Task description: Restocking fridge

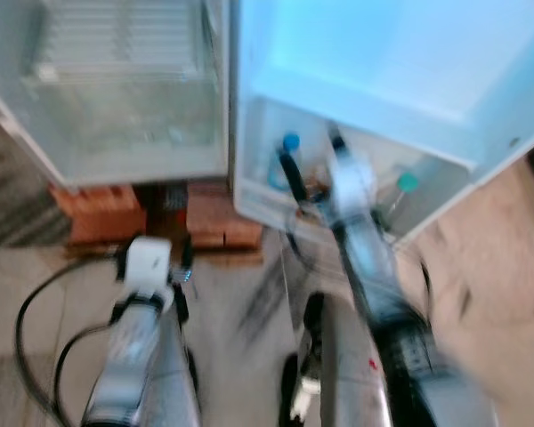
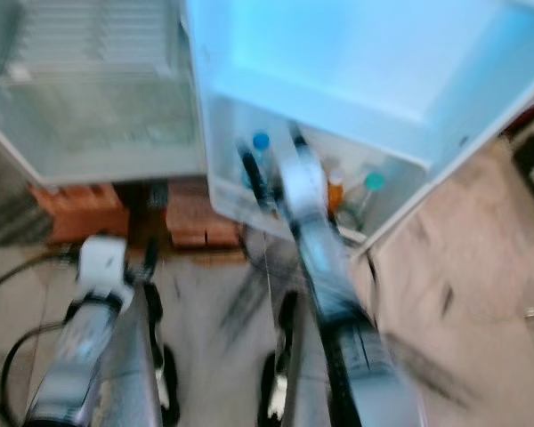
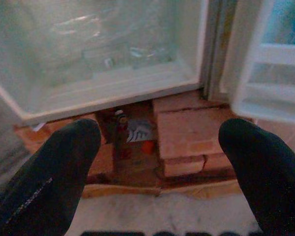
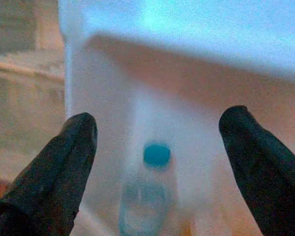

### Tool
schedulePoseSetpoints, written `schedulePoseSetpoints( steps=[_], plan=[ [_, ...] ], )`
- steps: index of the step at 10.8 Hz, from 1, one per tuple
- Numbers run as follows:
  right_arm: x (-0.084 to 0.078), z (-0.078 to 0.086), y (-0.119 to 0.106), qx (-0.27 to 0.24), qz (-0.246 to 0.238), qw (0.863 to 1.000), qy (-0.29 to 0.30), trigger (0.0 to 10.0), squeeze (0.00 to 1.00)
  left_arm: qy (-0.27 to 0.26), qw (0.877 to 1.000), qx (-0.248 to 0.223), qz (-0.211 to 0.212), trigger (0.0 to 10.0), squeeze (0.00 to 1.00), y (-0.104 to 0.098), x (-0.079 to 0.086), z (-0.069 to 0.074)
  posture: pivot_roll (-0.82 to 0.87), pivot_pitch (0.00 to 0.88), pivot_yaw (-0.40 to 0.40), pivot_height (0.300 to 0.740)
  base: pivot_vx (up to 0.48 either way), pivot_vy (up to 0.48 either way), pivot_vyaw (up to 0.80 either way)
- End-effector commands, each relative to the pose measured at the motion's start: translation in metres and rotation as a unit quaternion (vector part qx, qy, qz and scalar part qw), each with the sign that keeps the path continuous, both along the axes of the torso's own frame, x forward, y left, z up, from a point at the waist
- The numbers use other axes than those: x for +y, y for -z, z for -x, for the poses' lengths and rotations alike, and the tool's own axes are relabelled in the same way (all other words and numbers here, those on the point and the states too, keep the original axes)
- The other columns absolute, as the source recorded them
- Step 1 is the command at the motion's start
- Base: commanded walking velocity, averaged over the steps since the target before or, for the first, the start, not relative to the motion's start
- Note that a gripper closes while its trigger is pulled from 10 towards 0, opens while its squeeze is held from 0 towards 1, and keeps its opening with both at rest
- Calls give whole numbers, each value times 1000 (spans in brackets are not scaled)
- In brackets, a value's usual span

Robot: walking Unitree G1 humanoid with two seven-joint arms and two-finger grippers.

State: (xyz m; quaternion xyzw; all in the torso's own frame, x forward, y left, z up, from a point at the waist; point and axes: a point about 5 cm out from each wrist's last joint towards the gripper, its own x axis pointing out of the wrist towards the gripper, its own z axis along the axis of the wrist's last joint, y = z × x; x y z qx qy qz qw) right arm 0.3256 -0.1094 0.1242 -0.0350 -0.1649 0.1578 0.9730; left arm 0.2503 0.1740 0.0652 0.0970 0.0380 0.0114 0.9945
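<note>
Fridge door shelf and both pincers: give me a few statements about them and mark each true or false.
1. The right pincer is open, in front of the blue-capped bottle. True.
2. The fridge door is closed. False: it stands open.
3. The left pincer grips a bottle. False: it is open and holds nothing.
4. The fridge stands on bricks. True.
5. A teal-capped bottle stands in the door shelf. True.

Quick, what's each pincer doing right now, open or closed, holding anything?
Left pincer: open, empty, low before the red brick blocks.
Right pincer: open, empty, at the blue-capped clear plastic bottle.
</note>
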Motion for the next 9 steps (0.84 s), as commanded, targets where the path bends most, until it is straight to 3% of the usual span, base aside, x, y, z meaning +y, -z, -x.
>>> schedulePoseSetpoints(
  steps=[1,2,3,4,5,7,9],
  plan=[
    [-12,12,9,23,-18,999,19,10000,1000,-3,1000,-1,4,10000,0,2,3,9,190,85,-93,532,0,0,0],
    [-28,32,35,82,-21,994,67,10000,0,-11,1000,-2,3,10000,0,2,11,15,184,57,-81,532,0,0,0],
    [-33,43,46,104,-14,991,83,10000,0,-19,1000,-2,-1,10000,0,2,19,16,175,41,-70,532,0,0,0],
    [-33,47,42,95,-35,992,75,10000,0,-36,999,-9,-3,10000,0,-1,28,11,162,30,-52,537,0,0,0],
    [-38,43,34,76,-15,993,88,10000,0,-35,999,-25,-6,10000,0,-9,31,4,166,31,-43,556,0,0,0],
    [-49,37,29,86,-36,988,120,10000,0,-32,998,-60,-4,10000,0,-26,30,-8,163,35,-46,585,0,0,0],
    [-46,41,27,105,-58,985,127,10000,0,-51,995,-75,42,10000,0,-39,28,-10,162,39,-46,609,0,0,0]
  ],
)
